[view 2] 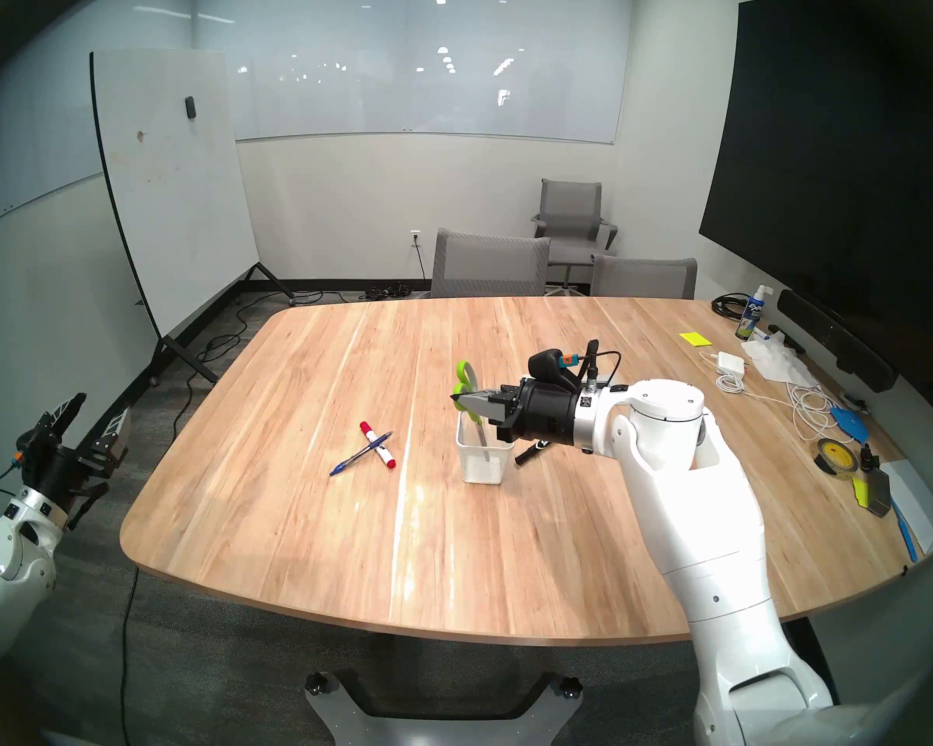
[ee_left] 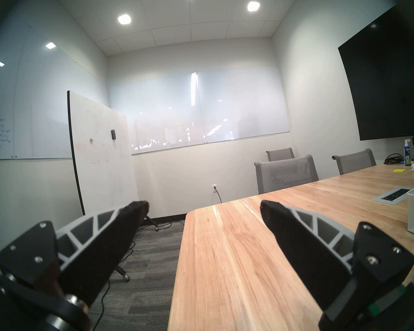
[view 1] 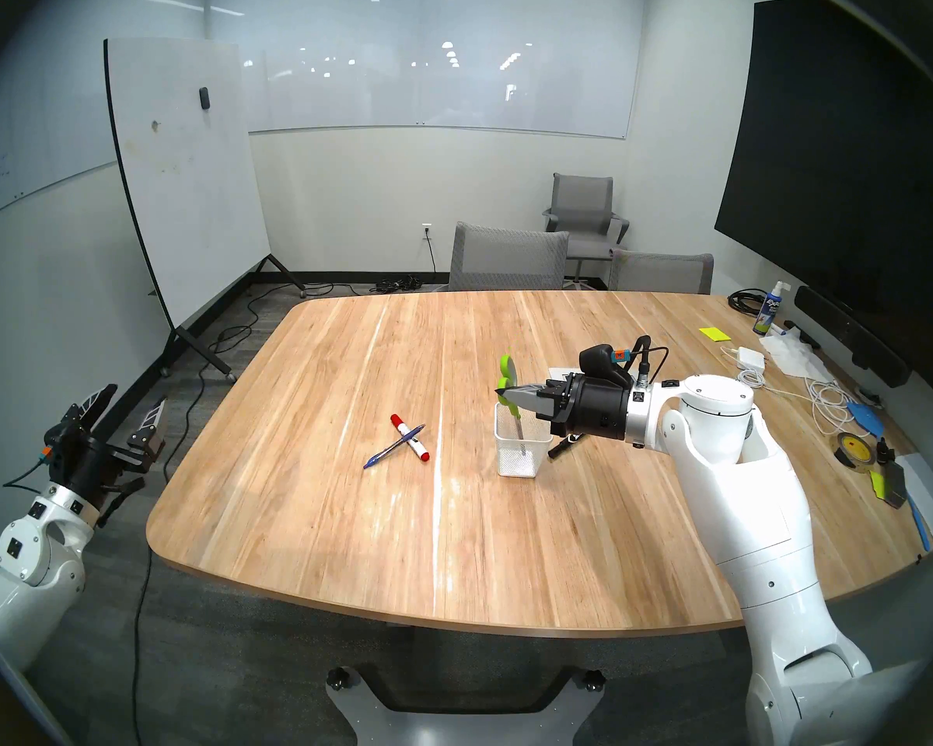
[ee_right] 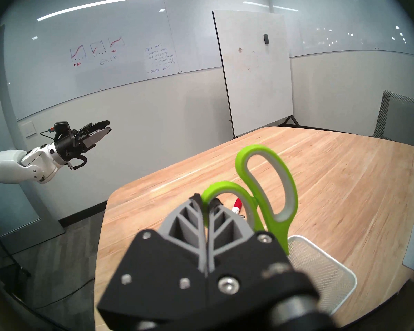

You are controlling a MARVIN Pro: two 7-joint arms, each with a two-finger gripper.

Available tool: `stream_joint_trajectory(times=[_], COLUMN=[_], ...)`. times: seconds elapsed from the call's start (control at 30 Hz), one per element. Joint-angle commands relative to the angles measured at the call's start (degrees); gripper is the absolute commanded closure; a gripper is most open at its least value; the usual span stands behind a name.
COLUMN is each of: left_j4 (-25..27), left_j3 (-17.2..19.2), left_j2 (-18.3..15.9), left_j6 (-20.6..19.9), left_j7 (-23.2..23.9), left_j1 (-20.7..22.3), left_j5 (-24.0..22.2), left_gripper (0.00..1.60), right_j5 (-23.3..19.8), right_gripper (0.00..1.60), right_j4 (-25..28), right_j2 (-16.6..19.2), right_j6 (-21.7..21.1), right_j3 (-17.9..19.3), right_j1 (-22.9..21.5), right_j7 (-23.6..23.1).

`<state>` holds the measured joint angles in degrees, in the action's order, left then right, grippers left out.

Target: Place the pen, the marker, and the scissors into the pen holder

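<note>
The right gripper [view 1: 507,396] is reaching in from the right side of the tabletop [view 1: 346,540], its jaws clenched on the lower lime-green handle loop of the scissors [view 1: 509,376]. In the right wrist view the two fingertips [ee_right: 197,200] are pinching that smaller loop, while the larger loop is standing free above and to the right of them. The scissors are hanging nearly upright, handles up, with the blades reaching down inside the pen holder [view 1: 523,457]; through the mesh the blade tip is showing low in the cup, though whether it is touching the base cannot be told.

The pen holder is standing upright on the tabletop, right of centre. A black marker [view 1: 560,448] is lying on the tabletop just beside the holder's right side, partly hidden under the right gripper.

The pen [view 1: 394,446] is lying on the tabletop to the left of the holder, well apart from it, and is lying crossed over the white marker with red ends [view 1: 410,437].

The left gripper [view 1: 125,411] is hanging off the left edge of the tabletop, over the floor, its jaws released and spread wide with nothing between them. In the left wrist view both fingers [ee_left: 294,223] are pointing toward the far wall, apart from every object.

Loose cables, a spray bottle [view 1: 768,315] and tape rolls are sitting along the right edge, away from the work.
</note>
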<state>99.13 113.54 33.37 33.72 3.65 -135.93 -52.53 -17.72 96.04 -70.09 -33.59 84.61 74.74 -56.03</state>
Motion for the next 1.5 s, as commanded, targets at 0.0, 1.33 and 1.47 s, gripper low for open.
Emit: stream_joint_trajectory(times=[0.0,1.33,1.47], left_j4=[0.3,0.3,0.3], left_j3=[0.9,0.9,0.9], left_j2=[0.1,0.0,0.0], left_j6=[0.1,0.1,0.1], left_j7=[0.0,0.0,0.0], left_j1=[-0.1,-0.1,-0.1], left_j5=[-0.1,-0.1,-0.1], left_gripper=[0.00,0.00,0.00], right_j5=[-0.3,1.6,1.5], right_gripper=[1.60,0.42,0.00], right_j4=[-0.6,-2.4,-2.3], right_j2=[-0.6,-0.6,-0.7], right_j6=[1.7,3.0,2.9], right_j3=[0.2,-0.6,-0.6], right_j1=[0.0,1.3,1.3], right_j7=[-0.2,1.0,1.2])
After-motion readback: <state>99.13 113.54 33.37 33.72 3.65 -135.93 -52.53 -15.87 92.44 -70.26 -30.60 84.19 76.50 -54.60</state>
